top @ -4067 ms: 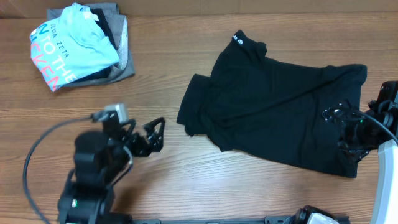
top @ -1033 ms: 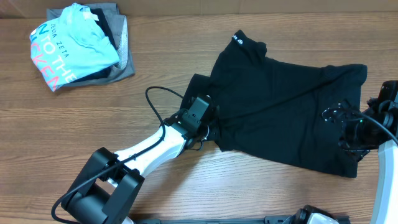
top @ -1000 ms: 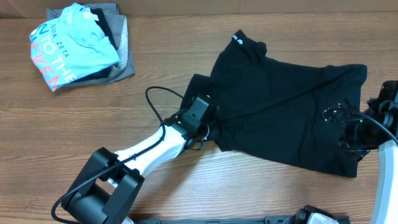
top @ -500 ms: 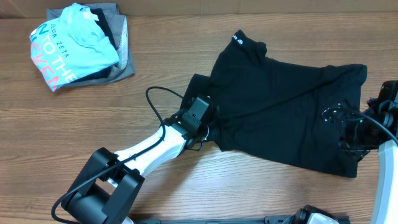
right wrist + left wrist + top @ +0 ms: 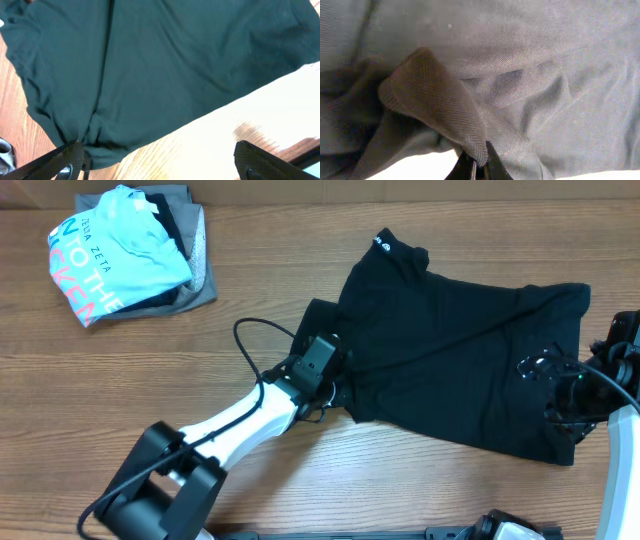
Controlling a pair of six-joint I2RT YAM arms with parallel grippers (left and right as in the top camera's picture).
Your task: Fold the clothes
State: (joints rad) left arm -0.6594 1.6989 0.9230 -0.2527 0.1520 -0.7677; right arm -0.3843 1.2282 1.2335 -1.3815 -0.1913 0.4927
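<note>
The clothes, a black short-sleeved T-shirt point(image 5: 450, 350), lie spread and crumpled on the right half of the wooden table, with a small white logo at the collar point(image 5: 383, 238). My left gripper point(image 5: 335, 387) is at the shirt's lower left edge by the sleeve. In the left wrist view it point(image 5: 480, 163) is shut on a raised fold of the black fabric point(image 5: 435, 100). My right gripper point(image 5: 560, 395) sits over the hem at the right end. The right wrist view shows it point(image 5: 160, 160) open, one fingertip point(image 5: 65, 157) at the shirt's edge point(image 5: 150, 65), the bare table between the fingers.
A pile of folded garments lies at the back left: a light blue T-shirt with lettering point(image 5: 110, 250) on top of a grey one point(image 5: 203, 280). The left arm's cable point(image 5: 250, 345) loops over the wood beside the shirt's sleeve.
The left arm came from the front left to the shirt's lower left edge, and in the last second its jaws closed on a fold of fabric. The right gripper has barely moved.
</note>
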